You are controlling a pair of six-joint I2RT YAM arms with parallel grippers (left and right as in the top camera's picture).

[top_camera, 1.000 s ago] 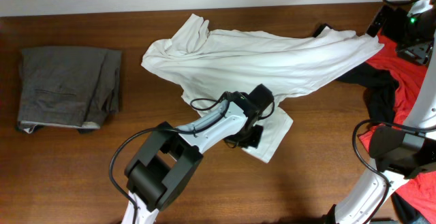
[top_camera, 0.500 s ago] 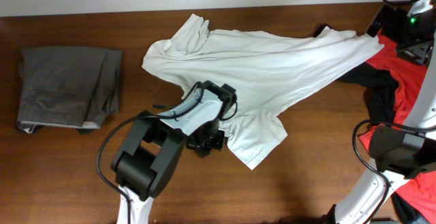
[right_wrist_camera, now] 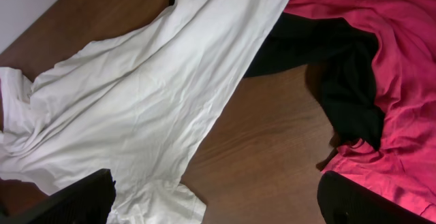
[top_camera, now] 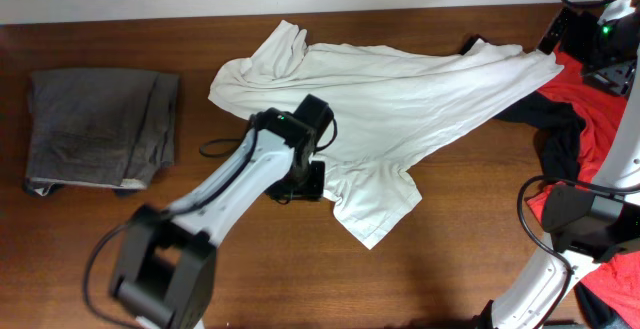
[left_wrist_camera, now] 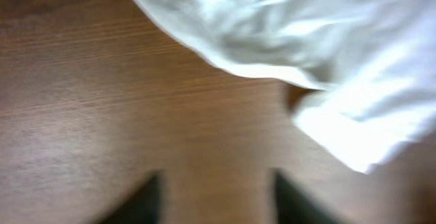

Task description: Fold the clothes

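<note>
You get a sharp, evenly lit overhead view; the white T-shirt (top_camera: pixel 400 99) throws only soft shadows, while the left arm (top_camera: pixel 160 269) smears near the bottom edge. Your left wrist view is heavily blurred, the shirt washed out. Your right wrist view is crisp, its dark fingers (right_wrist_camera: pixel 61 203) soft

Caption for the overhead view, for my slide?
Open left gripper beside the edge of the T-shirt; folded trousers lie apart.
</note>
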